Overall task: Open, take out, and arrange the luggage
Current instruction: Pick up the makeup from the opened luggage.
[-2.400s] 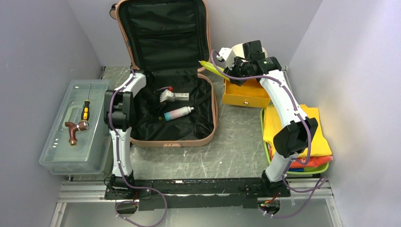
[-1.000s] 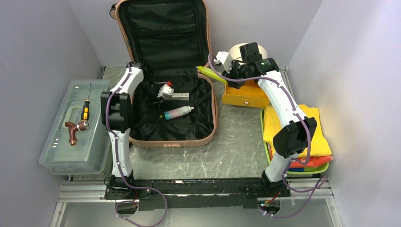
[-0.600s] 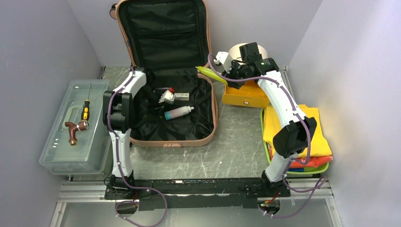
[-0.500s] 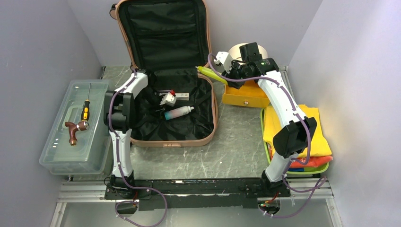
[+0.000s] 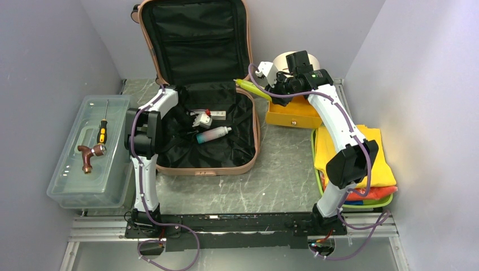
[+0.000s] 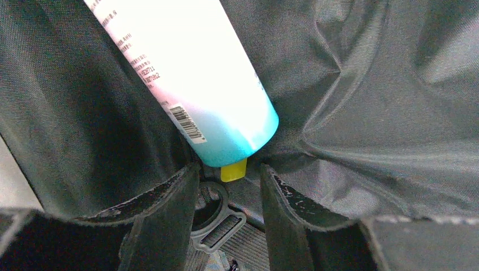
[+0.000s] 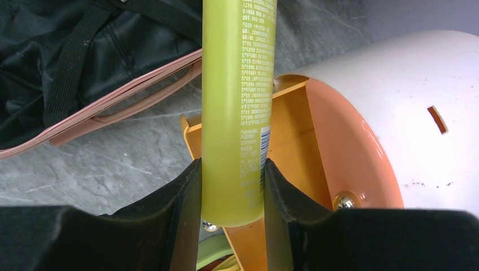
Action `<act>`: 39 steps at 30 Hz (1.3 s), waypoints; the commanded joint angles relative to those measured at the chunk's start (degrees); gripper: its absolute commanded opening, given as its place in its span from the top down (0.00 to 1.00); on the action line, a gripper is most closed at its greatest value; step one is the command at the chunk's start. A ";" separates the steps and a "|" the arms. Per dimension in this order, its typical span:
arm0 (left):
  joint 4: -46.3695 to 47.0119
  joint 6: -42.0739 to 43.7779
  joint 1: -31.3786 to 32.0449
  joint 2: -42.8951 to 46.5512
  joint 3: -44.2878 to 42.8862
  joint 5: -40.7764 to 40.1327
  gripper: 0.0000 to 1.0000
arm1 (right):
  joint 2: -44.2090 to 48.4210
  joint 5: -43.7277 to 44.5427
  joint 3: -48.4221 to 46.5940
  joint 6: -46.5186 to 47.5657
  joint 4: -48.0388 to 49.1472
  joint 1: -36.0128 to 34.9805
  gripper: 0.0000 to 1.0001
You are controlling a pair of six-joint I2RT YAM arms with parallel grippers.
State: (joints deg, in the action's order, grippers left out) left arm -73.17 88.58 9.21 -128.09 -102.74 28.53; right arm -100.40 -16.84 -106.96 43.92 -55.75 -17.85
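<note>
Looks down from above and behind onto the whole table (image 5: 282, 169). Presses close on the luggage (image 6: 367, 113) lining from the left wrist, on a green tube (image 7: 237, 84) from the right; shows both overhead too

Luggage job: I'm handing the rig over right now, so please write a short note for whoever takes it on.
Left gripper: open, down inside the luggage, jaws either side of a small yellow thing by the teal base of the white-and-teal tube, not clamped.
Right gripper: shut on the yellow-green tube, by the orange box.
Done: luggage open, lid upright.
Left: set down the yellow-green tube; take out the white-and-teal tube and the small white item.
</note>
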 commanded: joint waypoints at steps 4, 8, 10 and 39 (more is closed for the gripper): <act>-0.38 -1.20 -0.07 0.51 0.07 -0.91 0.56 | 2.13 -1.09 -1.68 0.55 2.24 -0.26 1.00; -1.40 -2.28 -0.07 -0.48 -0.84 -0.84 0.67 | 2.44 -0.92 -1.68 0.64 2.17 -0.30 1.00; -1.53 -2.35 -0.07 -0.32 -0.53 -0.87 0.70 | 2.66 -0.83 -1.55 0.64 2.22 -0.30 1.00; -13.48 -22.50 -1.30 -0.70 -25.11 2.46 0.83 | 3.49 16.38 1.68 10.99 -3.36 -11.18 1.00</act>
State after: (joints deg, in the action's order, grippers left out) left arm -81.10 72.79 7.84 -128.25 -122.06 27.64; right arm -97.60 -7.68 -103.09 53.71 -60.58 -27.99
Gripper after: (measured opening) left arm 0.226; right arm 0.382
